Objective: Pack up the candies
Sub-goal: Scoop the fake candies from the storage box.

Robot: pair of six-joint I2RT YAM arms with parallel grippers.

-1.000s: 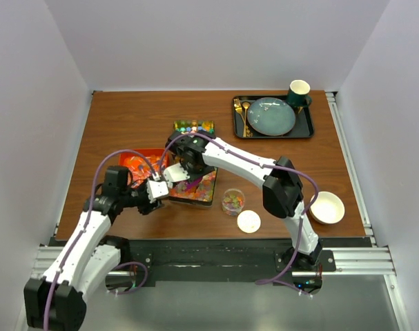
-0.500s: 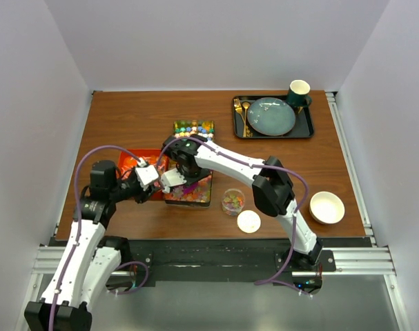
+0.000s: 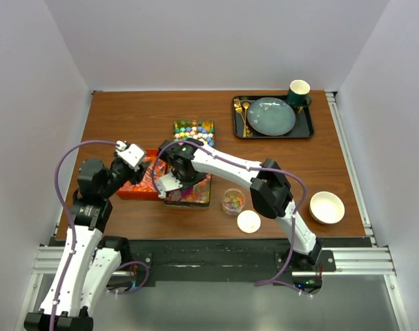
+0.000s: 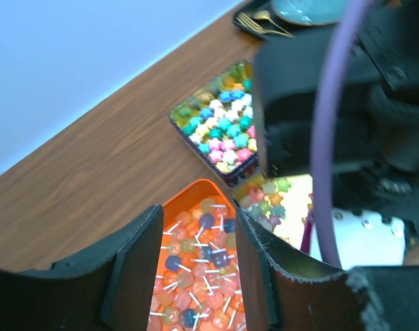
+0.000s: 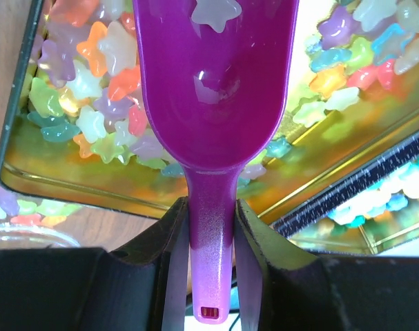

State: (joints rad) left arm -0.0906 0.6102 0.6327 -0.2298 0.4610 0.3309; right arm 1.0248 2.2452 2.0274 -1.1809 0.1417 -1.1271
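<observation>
Candies (image 5: 92, 124), star-shaped and pastel, fill a gold tin (image 5: 71, 189) on the desk (image 3: 126, 117). Right fingers (image 5: 261, 241) pinch the handle of a purple scoop (image 5: 216, 83) holding a few stars over that tin. Left fingers (image 4: 137, 255) stand spread and empty above an orange tray (image 4: 199, 184) of lollipops (image 4: 195, 241).

A brown wood-grain surface (image 3: 126, 117) is boxed in by plain pale walls (image 3: 209, 41) at the back and on both sides. An aluminium rail (image 3: 361, 261) runs along its near edge, above a grey floor (image 3: 230, 310). The light is soft and even.
</observation>
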